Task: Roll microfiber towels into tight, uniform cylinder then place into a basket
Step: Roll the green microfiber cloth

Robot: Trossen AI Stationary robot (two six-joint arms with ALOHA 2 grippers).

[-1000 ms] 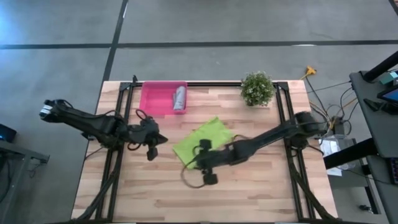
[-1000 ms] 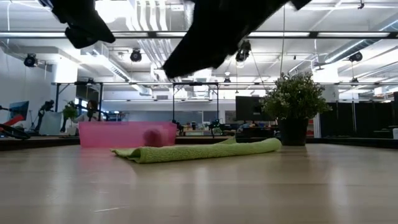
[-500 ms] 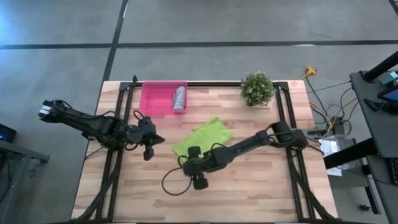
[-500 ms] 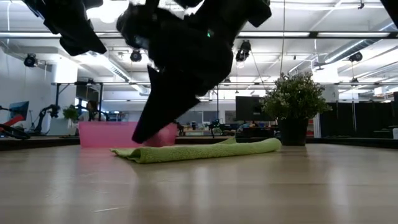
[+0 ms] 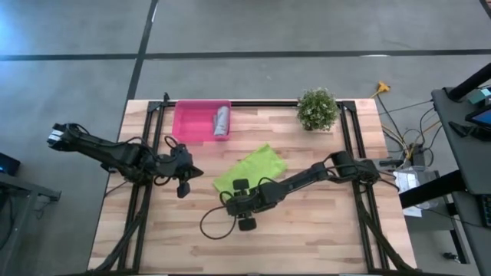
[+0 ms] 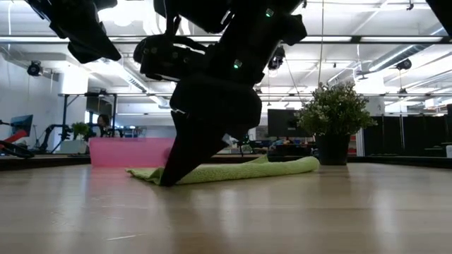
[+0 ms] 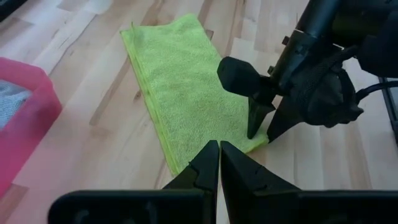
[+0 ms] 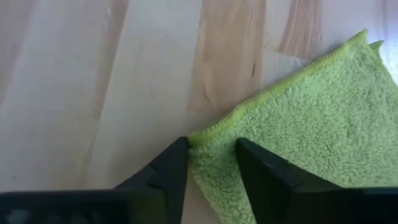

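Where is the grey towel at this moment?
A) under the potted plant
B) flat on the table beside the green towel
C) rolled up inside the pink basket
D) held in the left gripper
C: the high view shows the grey towel as a roll inside the pink basket.

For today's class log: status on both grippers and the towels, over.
Right gripper open, down astride a corner of the folded lime green microfiber towel. Left gripper shut, waiting nearby. Rolled grey towel in the translucent pink plastic tray. Nothing in the way.
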